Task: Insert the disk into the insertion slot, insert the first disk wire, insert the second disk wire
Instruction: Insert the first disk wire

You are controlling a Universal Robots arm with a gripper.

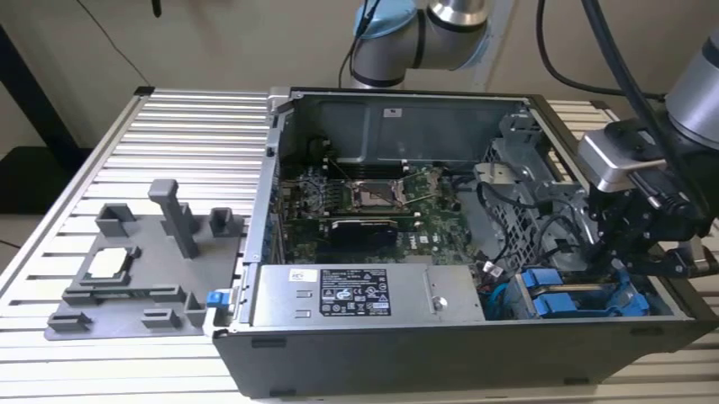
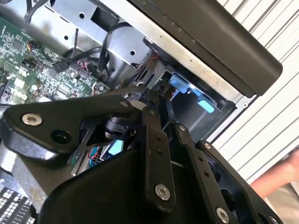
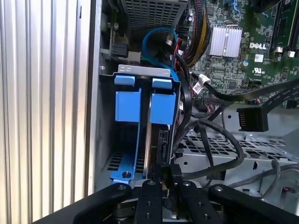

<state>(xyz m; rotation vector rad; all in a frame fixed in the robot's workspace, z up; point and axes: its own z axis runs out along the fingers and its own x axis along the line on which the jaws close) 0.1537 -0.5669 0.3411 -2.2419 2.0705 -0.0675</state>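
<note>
The disk (image 3: 163,108) stands in the insertion slot (image 3: 140,71) of the grey drive cage, its blue frame tab (image 1: 558,304) showing in the exterior view. A second blue frame (image 3: 127,105) sits in the bay beside it. My gripper (image 3: 164,179) hangs right over the disk's open connector edge (image 3: 163,138), shut on a black wire plug (image 3: 174,173) whose cable loops away over the cage. In the exterior view the gripper (image 1: 620,269) is at the case's right end, above the blue frames. The second wrist view has the fingers (image 2: 150,135) near the blue tabs (image 2: 187,88).
A loose black plug (image 3: 252,119) hangs on its cable near the cage. The motherboard (image 1: 371,198) and the labelled grey box (image 1: 354,295) lie inside the open case. A grey fixture (image 1: 141,269) stands on the slatted table at the exterior view's left. A hand (image 2: 282,175) shows beyond the case.
</note>
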